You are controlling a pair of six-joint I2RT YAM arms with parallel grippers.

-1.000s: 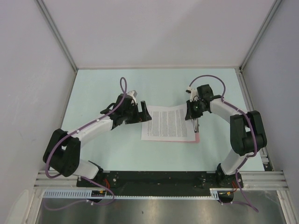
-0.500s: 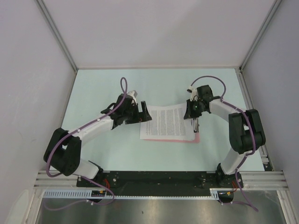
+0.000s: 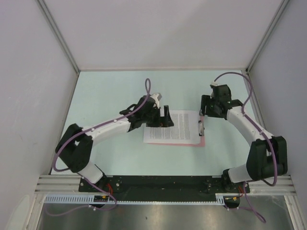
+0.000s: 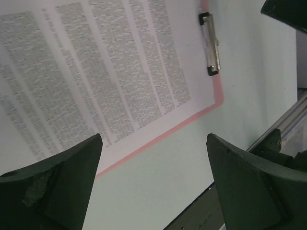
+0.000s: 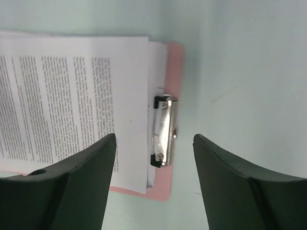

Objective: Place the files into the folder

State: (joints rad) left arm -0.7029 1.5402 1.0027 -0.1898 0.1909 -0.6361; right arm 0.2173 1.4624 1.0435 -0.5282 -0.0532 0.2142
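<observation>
The files (image 3: 178,126), white sheets of dense black text, lie flat on the pink folder (image 3: 175,143) in the middle of the table. Their right edge reaches the metal clip (image 3: 200,128). My left gripper (image 3: 166,118) hovers open over the files' left part. In the left wrist view the files (image 4: 96,72), the folder's pink rim (image 4: 192,120) and the clip (image 4: 210,45) lie beyond the gripper (image 4: 153,177), nothing between its fingers. My right gripper (image 3: 207,108) is open just behind the clip. The right wrist view shows the clip (image 5: 163,136), files (image 5: 72,96) and folder (image 5: 175,62) below the empty gripper (image 5: 153,177).
Grey enclosure walls stand on three sides of the pale green table (image 3: 105,91). An aluminium rail (image 3: 163,184) with the arm bases runs along the near edge and shows at the right of the left wrist view (image 4: 288,120).
My right gripper has opened, let go of the files' right edge and drawn back to the right. My left gripper has moved right, over the files. The files now lie flat.
</observation>
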